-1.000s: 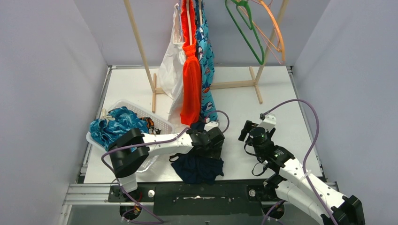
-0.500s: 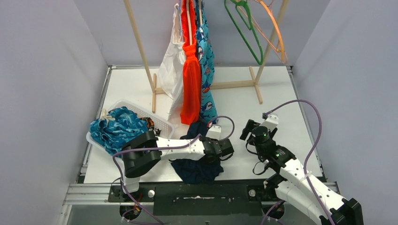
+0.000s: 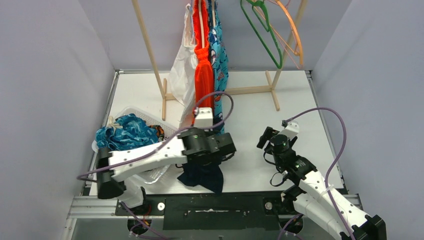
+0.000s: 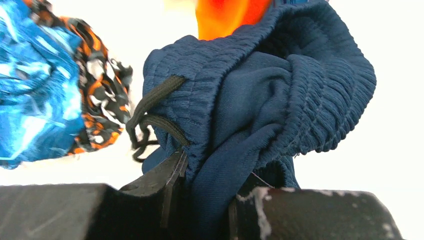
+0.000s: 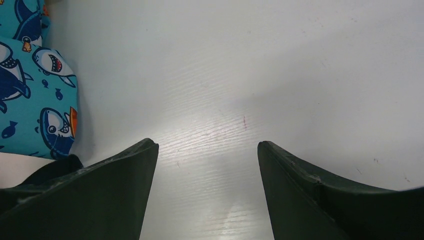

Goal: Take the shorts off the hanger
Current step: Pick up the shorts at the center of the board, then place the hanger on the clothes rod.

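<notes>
- The left gripper (image 4: 210, 195) is clamped on a fold of the navy shorts (image 4: 260, 90). Its two black fingers (image 4: 165, 185) stand narrowly apart, with cloth filling the gap between them.
- In the left wrist view the ribbed waistband arches over above the jaws. The black drawcord (image 4: 150, 120) loops out on the left side.
- From above, the navy shorts (image 3: 202, 175) hang as a bunch under the left gripper (image 3: 215, 155). Their long axis runs from the jaws toward the near edge of the table (image 3: 300, 100), and one corner points that way.
- The arm covers the top of the bunch. I cannot tell whether the bottom of the bunch touches the table.
- The right gripper (image 5: 207, 165) is spread wide and holds nothing, with bare table (image 5: 250, 75) showing between its fingers. It sits low, to the right of the navy shorts and apart from them (image 3: 265, 137).
- The shark print shorts (image 5: 35, 100) show at the left edge of the right wrist view, cut off by the frame.
- On the wooden rack (image 3: 150, 50) the orange shorts (image 3: 203, 75) and shark print shorts (image 3: 219, 55) hang lengthwise, straight down. A white garment (image 3: 181, 75) hangs beside them. Their tops run out of the frame, and the left arm hides their lower ends.
- A green hanger (image 3: 262, 30) and an orange hanger (image 3: 292, 30) hang bare at the right end of the rack.
- In the white basket (image 3: 165, 127) to the left, the blue patterned shorts (image 3: 125, 135) lie crumpled, touching the camouflage shorts (image 4: 100, 100). Only a small part of the camouflage shorts shows.
</notes>
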### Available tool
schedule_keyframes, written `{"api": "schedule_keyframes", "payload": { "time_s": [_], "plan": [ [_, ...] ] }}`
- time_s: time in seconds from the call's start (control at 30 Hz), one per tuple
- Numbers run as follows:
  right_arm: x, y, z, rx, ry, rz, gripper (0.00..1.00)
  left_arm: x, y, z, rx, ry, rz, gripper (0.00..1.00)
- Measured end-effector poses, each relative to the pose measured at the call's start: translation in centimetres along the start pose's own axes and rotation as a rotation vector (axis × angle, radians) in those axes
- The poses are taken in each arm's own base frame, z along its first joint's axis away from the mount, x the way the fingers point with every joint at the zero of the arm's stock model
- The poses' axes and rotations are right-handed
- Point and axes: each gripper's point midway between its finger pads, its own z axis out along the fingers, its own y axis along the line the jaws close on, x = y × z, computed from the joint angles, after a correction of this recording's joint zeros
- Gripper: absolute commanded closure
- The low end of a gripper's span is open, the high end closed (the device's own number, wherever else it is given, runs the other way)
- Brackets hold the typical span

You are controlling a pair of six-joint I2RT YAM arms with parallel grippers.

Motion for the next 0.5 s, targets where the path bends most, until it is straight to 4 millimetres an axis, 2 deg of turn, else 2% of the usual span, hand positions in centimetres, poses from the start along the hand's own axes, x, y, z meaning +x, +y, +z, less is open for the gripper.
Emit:
{"api": "schedule_keyframes", "payload": {
  "time_s": [0.1,0.2,0.33,0.5],
  "plan": [
    [0.0,0.0,0.0,0.0,0.0,0.0,0.25,-5.0,2.9,-3.4,0.064,-0.078,-0.115,1.0],
    [0.0,0.0,0.0,0.001,-0.001,0.0,0.25,-8.7,6.4,-5.0,0.076,-0.12,-0.192,1.0],
    [0.0,-0.1,0.1,0.006,0.0,0.002,0.25,-12.3,11.1,-4.2,-0.028,-0.16,-0.249,1.0],
    [0.3,0.0,0.3,0.004,0.015,-0.003,0.25,-14.3,14.6,-1.9,-0.175,-0.146,-0.217,1.0]
  ]
}}
